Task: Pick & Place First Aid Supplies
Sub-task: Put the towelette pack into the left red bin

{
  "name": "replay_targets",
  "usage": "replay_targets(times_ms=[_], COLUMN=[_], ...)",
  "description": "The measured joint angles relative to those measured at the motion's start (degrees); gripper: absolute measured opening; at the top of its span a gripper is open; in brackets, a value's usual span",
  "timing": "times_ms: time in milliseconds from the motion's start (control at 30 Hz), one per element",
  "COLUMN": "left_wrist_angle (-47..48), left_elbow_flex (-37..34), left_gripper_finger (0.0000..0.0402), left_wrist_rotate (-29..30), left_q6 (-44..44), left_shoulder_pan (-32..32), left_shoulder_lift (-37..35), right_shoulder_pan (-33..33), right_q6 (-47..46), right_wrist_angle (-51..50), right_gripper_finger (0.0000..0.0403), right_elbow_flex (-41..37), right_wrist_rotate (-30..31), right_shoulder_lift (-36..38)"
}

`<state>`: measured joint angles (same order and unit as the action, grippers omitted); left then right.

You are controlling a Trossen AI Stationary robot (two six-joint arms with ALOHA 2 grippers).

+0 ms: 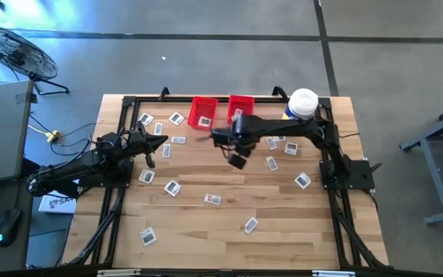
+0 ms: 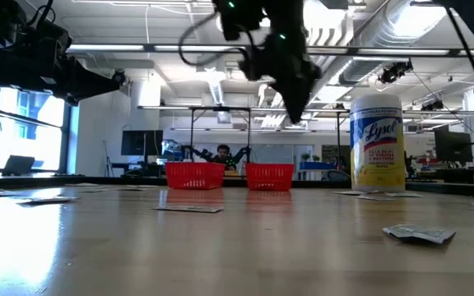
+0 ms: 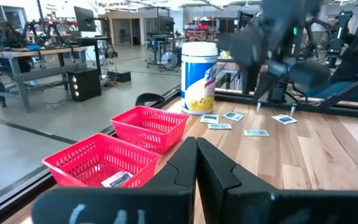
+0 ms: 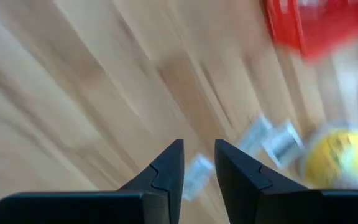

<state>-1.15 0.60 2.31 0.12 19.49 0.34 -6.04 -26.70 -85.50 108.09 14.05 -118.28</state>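
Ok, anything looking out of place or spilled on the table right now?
Nothing spilled or damaged. The packets lie loose across the wooden table, which fits the job. Both red bins stand upright at the far edge, each with a packet inside. The wipes jar is upright beside them. The right gripper hangs empty above the table.

2 red bins [image 1: 203, 110], 1 jar [image 1: 304, 102], ~17 packets [image 1: 173, 187].
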Motion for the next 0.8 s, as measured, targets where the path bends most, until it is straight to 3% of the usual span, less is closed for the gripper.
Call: replay_targets(times_ms=[133,333,500,800], left_wrist_angle=[0.00,0.00,0.00,-0.02], left_elbow_flex=[0.00,0.00,0.00,0.00], left_gripper_finger=[0.0001,0.0001,0.0001,0.0001], left_wrist_rotate=[0.04,0.04,0.04,0.12], left_q6=[-0.01,0.00,-0.01,-0.01], left_shoulder_pan=[0.00,0.00,0.00,0.00], left_shoulder_lift=[0.01,0.01,0.00,0.00], right_shoulder_pan=[0.23,2.64,3.84,6.49], right_q6=[-9.18,-24.34,-37.07,-44.94], right_wrist_angle=[0.28,6.24,11.27,21.50], right_gripper_finger=[0.0083,0.0083,0.0083,0.0083], right_elbow_flex=[-15.25,-35.04,-47.19,-63.50], right_wrist_rotate=[1.61,-4.23,-4.63,-16.91], right_shoulder_lift=[7.04,19.78,29.36,40.29])
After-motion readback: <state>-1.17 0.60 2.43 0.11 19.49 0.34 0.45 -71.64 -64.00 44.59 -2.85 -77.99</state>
